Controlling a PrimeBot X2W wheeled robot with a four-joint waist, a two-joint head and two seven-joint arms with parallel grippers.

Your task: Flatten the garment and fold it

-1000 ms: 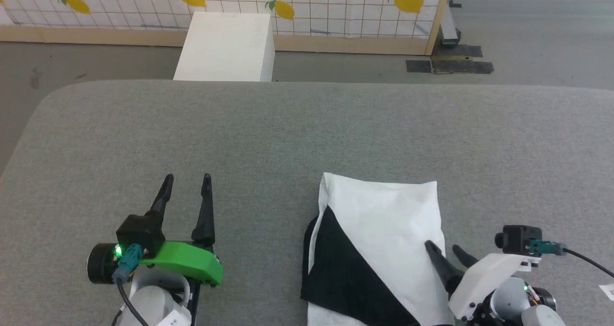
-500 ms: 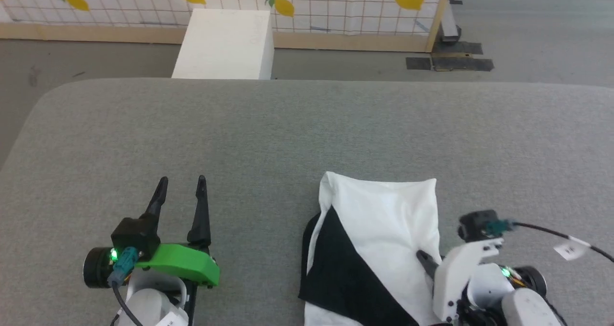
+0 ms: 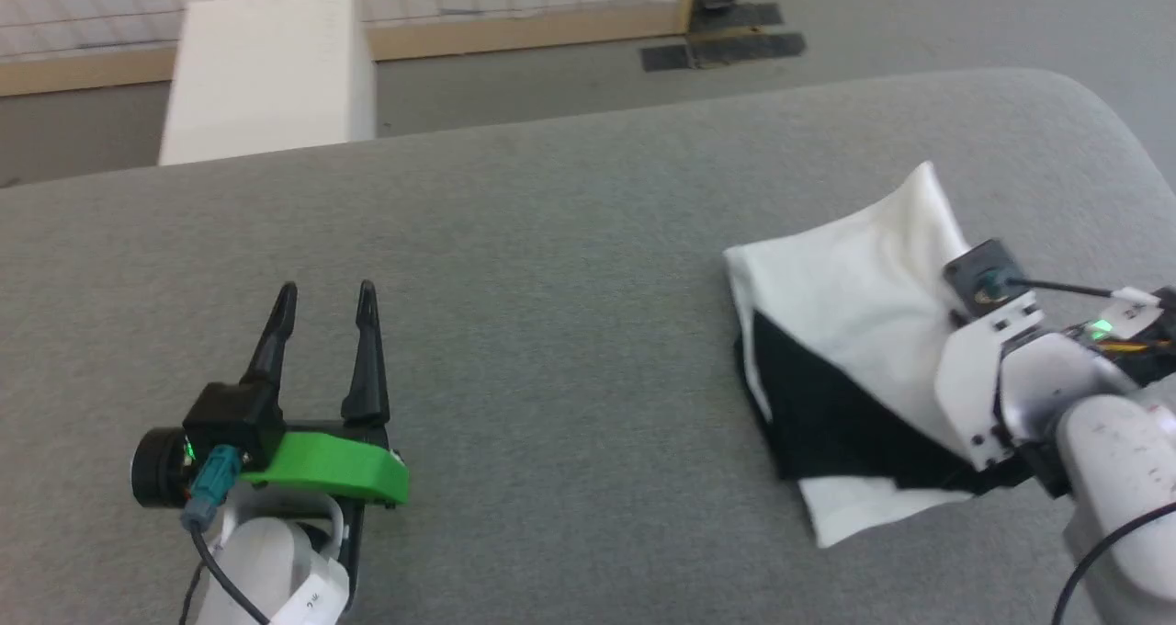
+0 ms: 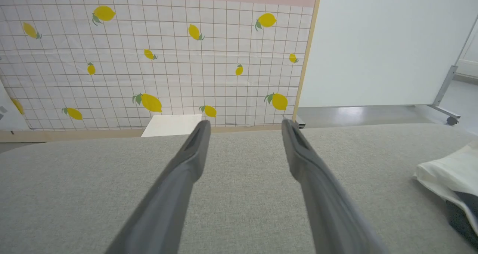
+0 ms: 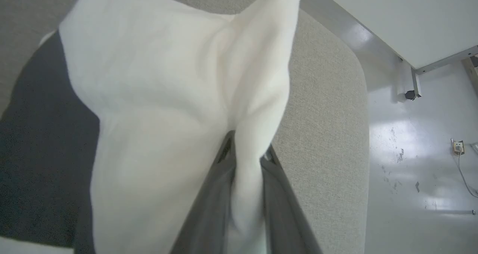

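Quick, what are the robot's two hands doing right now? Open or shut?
Left gripper: open, holding nothing, above the grey surface.
Right gripper: shut on the garment, pinching a white fold.

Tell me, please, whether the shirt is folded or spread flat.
Folded: the shirt lies as a compact bundle, black layered over white; the right gripper pinches one edge.
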